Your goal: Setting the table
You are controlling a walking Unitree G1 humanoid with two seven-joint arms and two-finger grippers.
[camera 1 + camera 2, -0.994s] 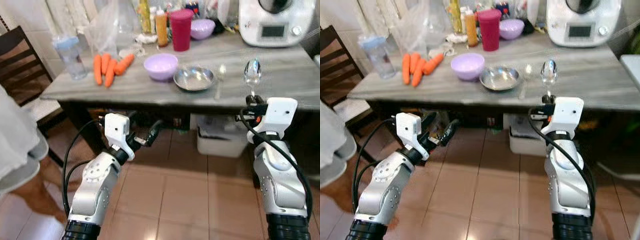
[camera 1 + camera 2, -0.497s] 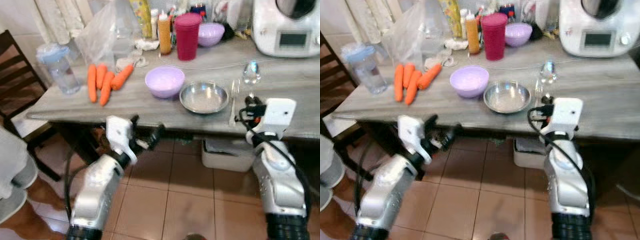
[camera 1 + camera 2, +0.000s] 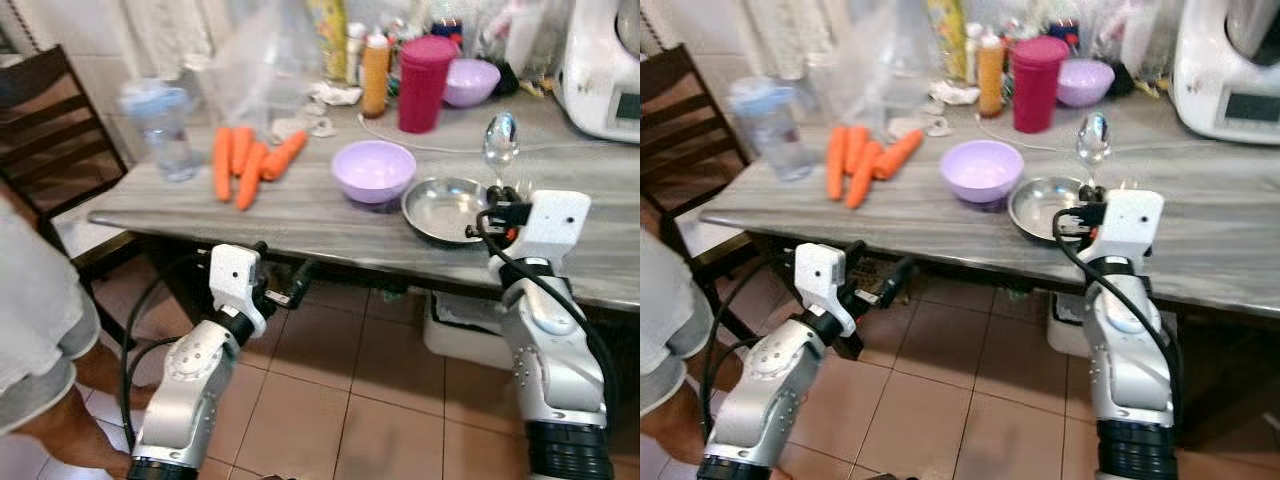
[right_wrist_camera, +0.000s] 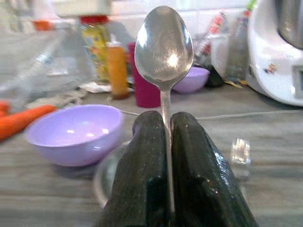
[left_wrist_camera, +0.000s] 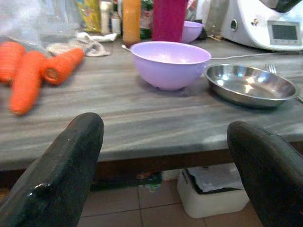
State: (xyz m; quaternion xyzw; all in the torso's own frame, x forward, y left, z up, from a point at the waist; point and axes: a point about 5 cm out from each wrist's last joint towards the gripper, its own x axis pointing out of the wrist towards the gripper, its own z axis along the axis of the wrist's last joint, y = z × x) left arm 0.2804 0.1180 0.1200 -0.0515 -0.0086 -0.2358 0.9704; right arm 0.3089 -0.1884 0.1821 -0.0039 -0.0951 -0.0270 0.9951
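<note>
The spoon [image 4: 164, 47] stands upright, its thin handle pinched tight between the two black fingers of the right gripper [image 4: 166, 156], bowl uppermost, polished and catching the light. Compared with a second ago the whole table has swung across the view and come nearer; I take that as the robot stepping up and turning, not the dishes moving. The spoon was off beside the steel dish [image 3: 446, 208] and now appears by its right edge, still held well above the table.

Just beyond the gripper lies that shallow, shiny dish, and beside it, to the robot's left, a smooth lilac plastic bowl [image 3: 373, 170] on the grey streaked tabletop [image 3: 300, 215]. Farther left lie several carrots [image 3: 248, 164], matt orange and tapered.

The left gripper [image 5: 165, 189] is held just in front of the table edge, its rounded fingers spread wide, holding nothing.
</note>
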